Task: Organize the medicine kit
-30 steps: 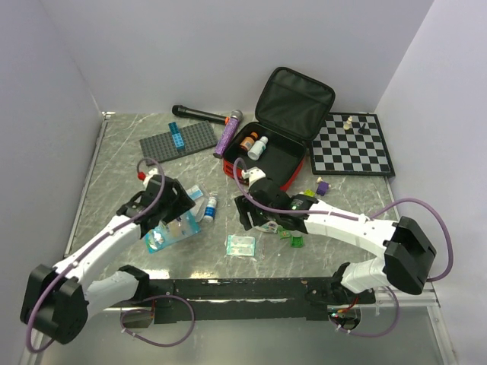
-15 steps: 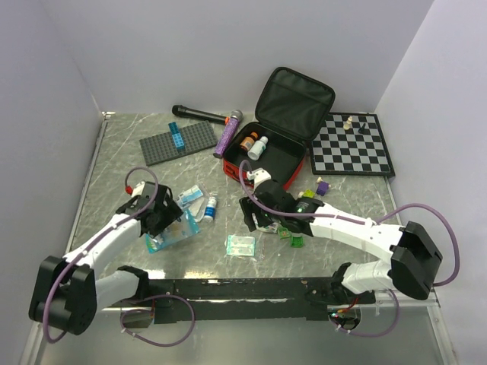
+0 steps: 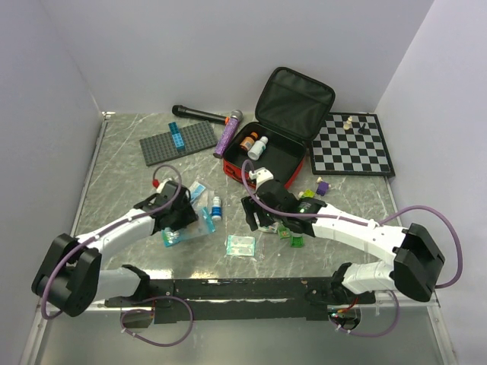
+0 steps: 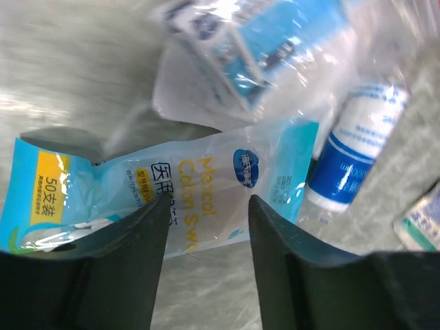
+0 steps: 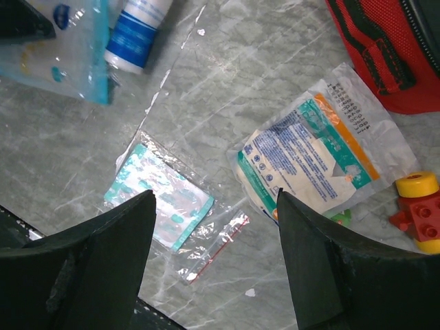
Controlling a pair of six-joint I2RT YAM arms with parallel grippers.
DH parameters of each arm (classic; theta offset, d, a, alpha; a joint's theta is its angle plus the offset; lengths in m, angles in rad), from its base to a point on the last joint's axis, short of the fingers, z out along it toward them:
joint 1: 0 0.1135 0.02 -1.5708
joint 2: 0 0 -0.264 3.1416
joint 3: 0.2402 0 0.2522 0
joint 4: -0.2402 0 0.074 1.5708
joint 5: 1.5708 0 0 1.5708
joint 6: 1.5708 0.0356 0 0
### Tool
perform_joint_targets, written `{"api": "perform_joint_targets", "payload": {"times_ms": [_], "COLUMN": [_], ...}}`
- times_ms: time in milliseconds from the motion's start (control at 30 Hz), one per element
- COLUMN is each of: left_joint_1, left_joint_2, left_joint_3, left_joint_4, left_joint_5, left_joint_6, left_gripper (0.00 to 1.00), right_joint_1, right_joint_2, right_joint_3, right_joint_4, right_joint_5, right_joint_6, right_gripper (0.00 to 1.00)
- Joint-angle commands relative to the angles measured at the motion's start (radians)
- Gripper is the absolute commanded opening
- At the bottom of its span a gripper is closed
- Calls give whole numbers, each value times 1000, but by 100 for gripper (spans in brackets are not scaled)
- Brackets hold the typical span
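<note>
A: Where do we find the medicine kit (image 3: 285, 152)?

B: We see it at the far middle of the tabletop (image 3: 114, 163), unzipped, with its black-lined lid (image 3: 295, 99) tilted up and back.

A: And what do we count inside it?

B: Two things at its left end: an orange bottle (image 3: 248, 141) and a white bottle (image 3: 259, 147), lying side by side.

A: What do we have around the kit?

B: A purple tube (image 3: 227, 133) lies just beside the kit's left edge, with a black microphone (image 3: 199, 114) beyond it. Farther left of the kit is a grey studded baseplate (image 3: 183, 143) carrying a blue brick (image 3: 177, 137). Just right of the kit sits a chessboard (image 3: 354, 148) with chess pieces (image 3: 348, 122) on it.

A: How do the right jaws stand?

B: Wide apart and holding nothing. They hang just in front of the kit over a white packet (image 5: 309, 161) printed in green and orange. A teal sachet (image 5: 161, 203) lies past that packet, farther from the kit, and a red and yellow toy brick (image 5: 421, 206) sits near the kit's front corner.

A: And the left jaws?

B: Front-left of the kit and well apart from it, we see them parted over a blue bag of cotton swabs (image 4: 172, 185), which shows in the gap. We cannot tell whether they touch it. A blue-and-white bottle (image 4: 357, 148) lies just beside the bag on the kit's side, and a blue box in clear wrap (image 4: 261, 41) is near both.
</note>
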Motion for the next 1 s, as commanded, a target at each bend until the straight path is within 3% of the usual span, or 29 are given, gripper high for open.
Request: {"api": "perform_joint_targets", "payload": {"times_ms": [0, 167, 367, 633, 967], "left_joint_1": [-79, -177, -254, -254, -243], "left_joint_2": [50, 102, 53, -192, -577], "left_joint_3": [23, 63, 68, 74, 39], "left_joint_4": [15, 50, 31, -104, -371], "left_joint_5": [84, 141, 81, -86, -412], "left_joint_6": [32, 106, 115, 20, -297], "left_gripper": [52, 49, 52, 74, 71], "right_joint_1": [-8, -21, -32, 1, 155], "right_joint_2": [-46, -88, -99, -19, 239], "right_joint_3": [4, 24, 53, 72, 196], "right_joint_4": [-8, -42, -53, 21, 70], "right_joint_5": [36, 68, 10, -203, -176], "right_joint_6": [-12, -28, -63, -118, -166], "right_gripper": [78, 78, 79, 79, 76]}}
